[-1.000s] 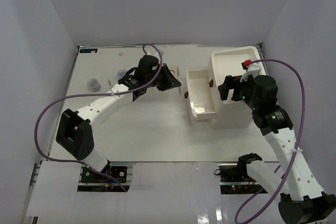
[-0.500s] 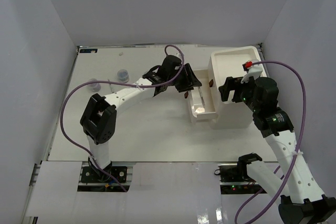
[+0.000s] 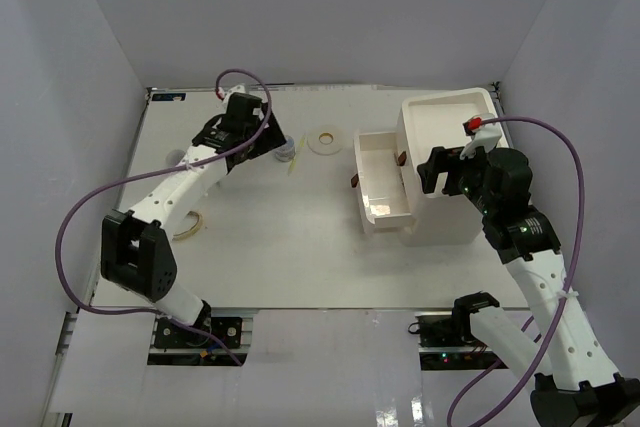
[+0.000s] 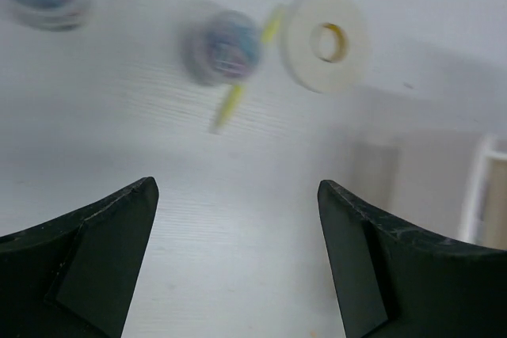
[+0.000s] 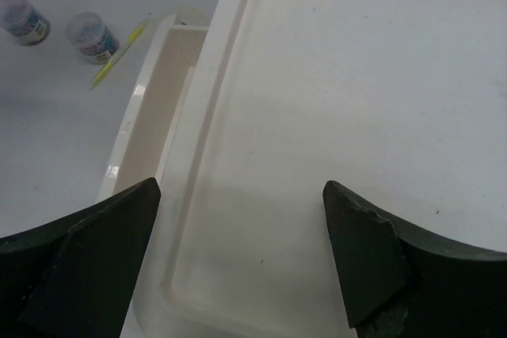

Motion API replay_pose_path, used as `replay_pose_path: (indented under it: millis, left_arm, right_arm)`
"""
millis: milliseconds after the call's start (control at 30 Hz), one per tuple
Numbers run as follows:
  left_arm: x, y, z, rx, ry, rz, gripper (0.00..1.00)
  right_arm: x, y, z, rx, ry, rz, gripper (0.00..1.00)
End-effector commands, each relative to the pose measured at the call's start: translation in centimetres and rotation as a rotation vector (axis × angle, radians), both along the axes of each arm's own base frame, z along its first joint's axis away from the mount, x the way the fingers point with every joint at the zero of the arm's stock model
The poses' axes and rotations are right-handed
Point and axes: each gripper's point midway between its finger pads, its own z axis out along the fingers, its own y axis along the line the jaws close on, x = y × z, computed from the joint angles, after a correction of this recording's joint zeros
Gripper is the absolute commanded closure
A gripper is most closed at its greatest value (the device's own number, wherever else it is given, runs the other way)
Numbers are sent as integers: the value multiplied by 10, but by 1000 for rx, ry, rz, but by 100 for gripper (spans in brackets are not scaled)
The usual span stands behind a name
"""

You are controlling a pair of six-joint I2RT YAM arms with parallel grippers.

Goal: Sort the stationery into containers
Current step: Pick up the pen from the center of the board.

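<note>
Though it is blurred, jar (image 4: 222,47) looks bluish-purple.

The organiser (image 5: 333,77) is smooth white plastic, a little shiny. The counter (image 4: 238,259) is white and matt, with fine lines in it. The tape ring (image 4: 325,39) looks dull and papery. One jar (image 5: 91,36) is clear plastic. The right claw (image 5: 239,211) has black matt fingers (image 5: 360,267) with rough edges.

jar (image 4: 223,47) beside pen (image 4: 230,104), organiser (image 3: 440,115) at right
</note>
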Motion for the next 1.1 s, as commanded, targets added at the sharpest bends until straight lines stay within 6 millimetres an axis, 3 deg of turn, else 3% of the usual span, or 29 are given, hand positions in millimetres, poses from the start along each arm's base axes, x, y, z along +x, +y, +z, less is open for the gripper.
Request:
replay_pose_path:
  millis: [0, 33, 133, 367, 567, 867, 1067]
  left_arm:
    - [-13, 85, -40, 229, 106, 130, 7]
    - [-10, 106, -46, 240, 124, 173, 7]
    - [-3, 140, -70, 268, 175, 229, 8]
    - [27, 183, -107, 258, 234, 310, 13]
    - [42, 198, -141, 254, 300, 324, 19]
    - [69, 206, -136, 229, 239, 327, 29]
    - [71, 210, -137, 229, 237, 332, 33]
  right_arm:
    - [0, 2, 3, 4, -28, 7, 10]
    - [0, 2, 3, 4, -26, 5, 10]
    - [0, 2, 2, 2, -25, 8, 10]
    - [-1, 1, 3, 3, -33, 6, 10]
    - [-1, 4, 2, 10, -33, 18, 10]
    - [-1, 2, 7, -2, -47, 12, 10]
    - [-2, 2, 4, 0, -43, 11, 10]
